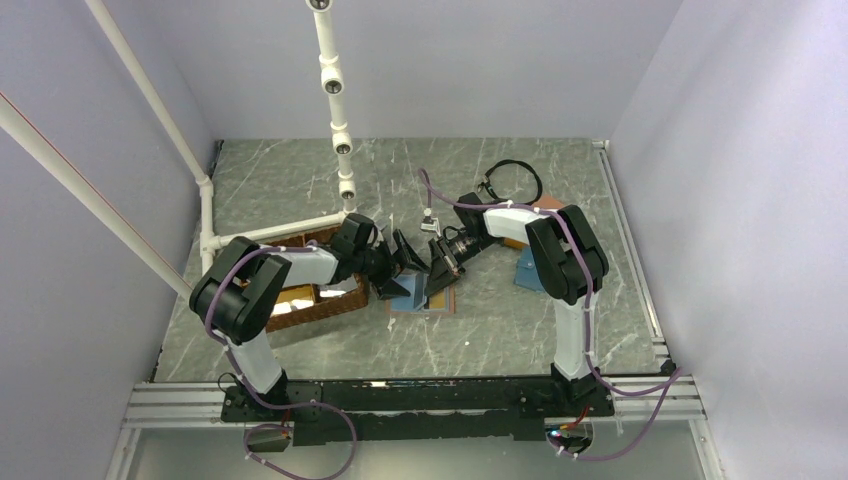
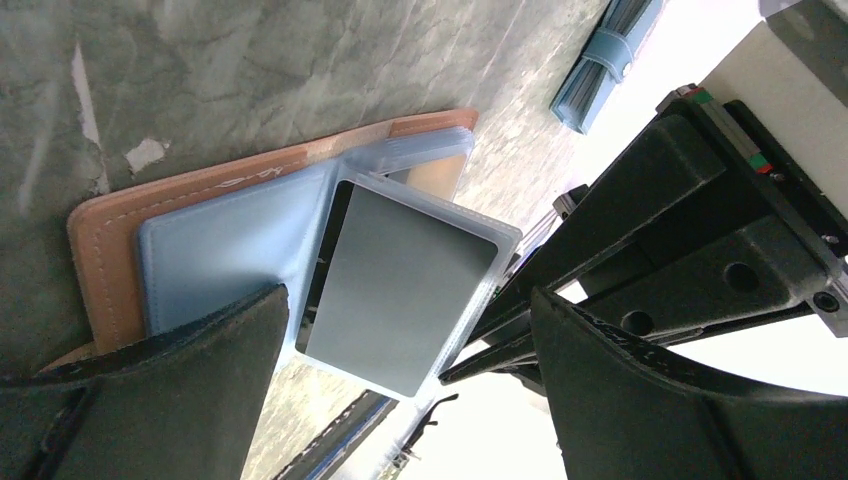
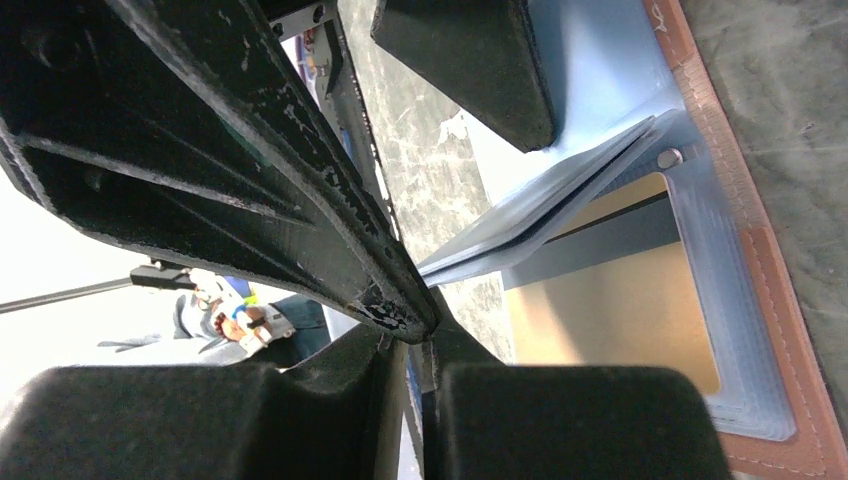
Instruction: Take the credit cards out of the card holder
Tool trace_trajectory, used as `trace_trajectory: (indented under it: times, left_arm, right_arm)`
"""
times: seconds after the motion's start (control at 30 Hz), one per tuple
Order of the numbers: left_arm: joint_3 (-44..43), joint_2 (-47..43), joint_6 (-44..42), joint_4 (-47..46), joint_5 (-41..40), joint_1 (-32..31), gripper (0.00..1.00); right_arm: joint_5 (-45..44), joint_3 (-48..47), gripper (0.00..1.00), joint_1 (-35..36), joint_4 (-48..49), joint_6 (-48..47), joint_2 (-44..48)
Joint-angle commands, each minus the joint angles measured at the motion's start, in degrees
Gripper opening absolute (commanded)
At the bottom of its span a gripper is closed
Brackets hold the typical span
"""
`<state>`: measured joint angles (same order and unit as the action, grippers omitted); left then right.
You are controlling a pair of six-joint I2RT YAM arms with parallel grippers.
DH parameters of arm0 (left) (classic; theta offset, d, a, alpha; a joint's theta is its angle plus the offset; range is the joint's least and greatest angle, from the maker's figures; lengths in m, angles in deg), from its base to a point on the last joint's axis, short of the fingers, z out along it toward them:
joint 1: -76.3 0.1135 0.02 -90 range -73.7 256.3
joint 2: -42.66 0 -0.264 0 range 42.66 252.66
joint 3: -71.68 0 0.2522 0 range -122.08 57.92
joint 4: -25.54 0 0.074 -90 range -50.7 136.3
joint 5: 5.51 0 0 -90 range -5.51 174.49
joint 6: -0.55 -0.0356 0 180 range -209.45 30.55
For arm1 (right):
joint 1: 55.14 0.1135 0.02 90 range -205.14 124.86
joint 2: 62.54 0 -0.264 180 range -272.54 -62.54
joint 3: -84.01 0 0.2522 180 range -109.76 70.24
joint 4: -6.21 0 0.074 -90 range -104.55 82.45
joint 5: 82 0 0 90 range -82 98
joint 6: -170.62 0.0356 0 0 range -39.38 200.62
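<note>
Fingers of the left hand [image 2: 405, 300] spread wide over the card holder [image 2: 100, 240]; right hand [image 3: 424, 325] pinches its raised card pocket [image 2: 400, 270].

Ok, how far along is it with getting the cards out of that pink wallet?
Done: the salmon-pink folding leather card holder lies open. In hand: the right claw pinches the edge of a raised light-blue pocket flap holding a flat grey card, while the left claw stands open over the other half. Left: no card is out yet; the grey one and a tan card sit in their pockets.
</note>
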<state>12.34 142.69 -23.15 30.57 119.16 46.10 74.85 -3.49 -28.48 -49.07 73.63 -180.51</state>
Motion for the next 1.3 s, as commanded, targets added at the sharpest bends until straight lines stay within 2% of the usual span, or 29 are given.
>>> trace_trajectory:
  times: [0.0,0.17,0.47,0.73,0.8,0.9,1.0,1.13,1.27]
  left_arm:
    - [0.78,0.45,1.65,-4.62,0.26,-0.01,1.0]
    - [2.6,0.11,3.51,-7.24,0.1,0.53,0.99]
    - [4.59,-1.1,5.31,-9.44,-0.79,1.31,0.99]
    - [5.14,-2.11,5.34,-9.4,-1.19,1.81,0.98]
    - [5.28,-2.2,5.42,-9.53,-1.23,1.86,0.96]
    - [5.65,-2.21,5.67,-10.18,-1.12,1.89,0.93]
    - [5.72,-2.21,5.69,-10.44,-0.95,1.89,0.85]
    - [5.67,-2.05,5.58,-10.14,-0.7,1.89,0.68]
    - [5.49,-2.55,5.32,-9.35,-0.73,1.89,0.61]
  right_arm:
    - [-2.64,0.37,0.09,0.67,3.91,0.69,0.46]
    - [-2.8,-2.38,0.05,0.9,2.69,0.52,-1.32]
    - [-12.48,-1.2,0.03,1.38,4.99,3.9,-0.62]
    - [-21.29,0.85,0.04,0.99,3.09,0.81,2.8]
    - [-24.05,1.84,0.09,0.51,2.94,-0.02,4.1]
    - [-26.46,2.94,0.23,-0.18,2.14,-1.66,5.91]
    - [-26.66,3.95,0.34,-0.69,2.67,-2.84,8.56]
    - [-25.21,3.59,0.39,-0.73,2.81,-3.89,11.67]
    - [-21.17,3.09,0.42,-0.73,2.56,-4.89,12.71]
